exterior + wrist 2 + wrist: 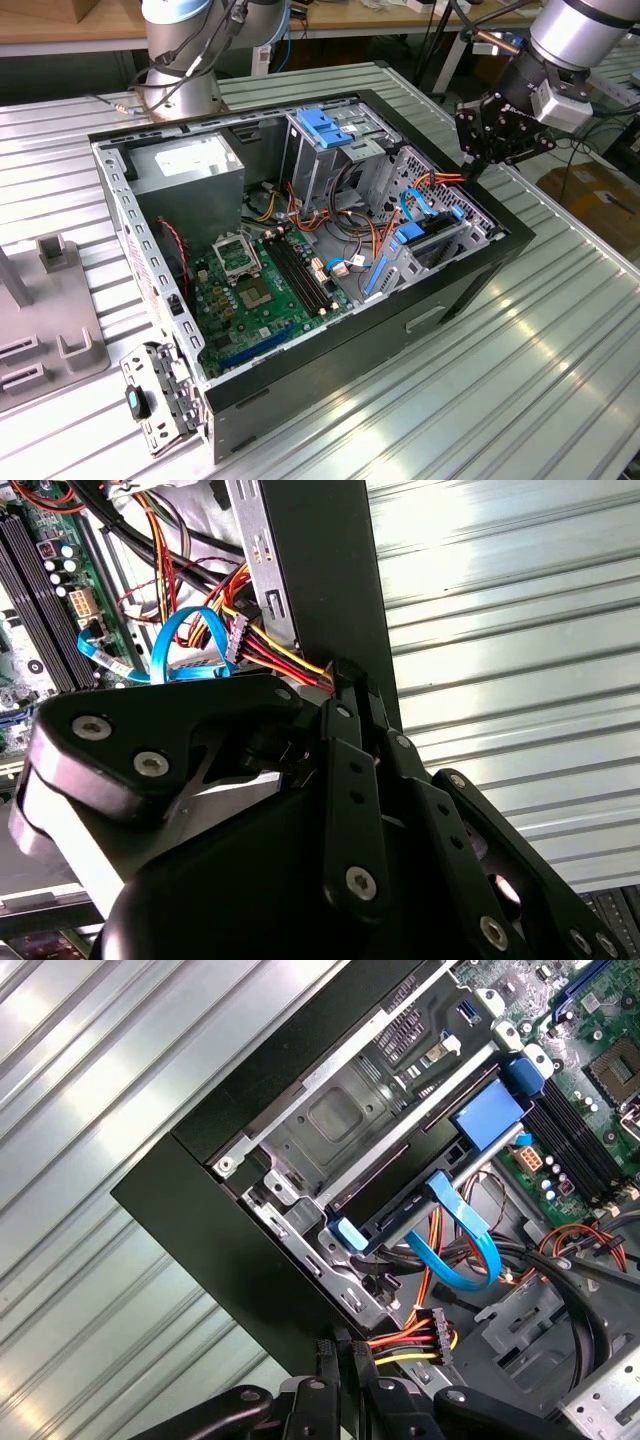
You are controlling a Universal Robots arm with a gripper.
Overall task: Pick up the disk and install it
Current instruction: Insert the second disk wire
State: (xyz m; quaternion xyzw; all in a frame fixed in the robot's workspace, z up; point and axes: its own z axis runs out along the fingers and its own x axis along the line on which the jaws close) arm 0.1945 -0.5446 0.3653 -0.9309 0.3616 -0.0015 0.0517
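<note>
In the exterior view, the arm reaches down from the upper right, its gripper (478,150) at the computer case's (480,275) rim, jaws pinching red-and-yellow power cables (450,177). In the first wrist view, the disk (425,1175) sits in its bay.

Disk (432,243) sits inside case (480,285); tool (478,158) above the case's rim

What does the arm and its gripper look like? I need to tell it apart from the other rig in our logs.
The arm has silver-grey tube segments and a grey block at the wrist. The gripper is matte black, built of flat linkage bars joined by silver screws, seen in both wrist views.
</note>
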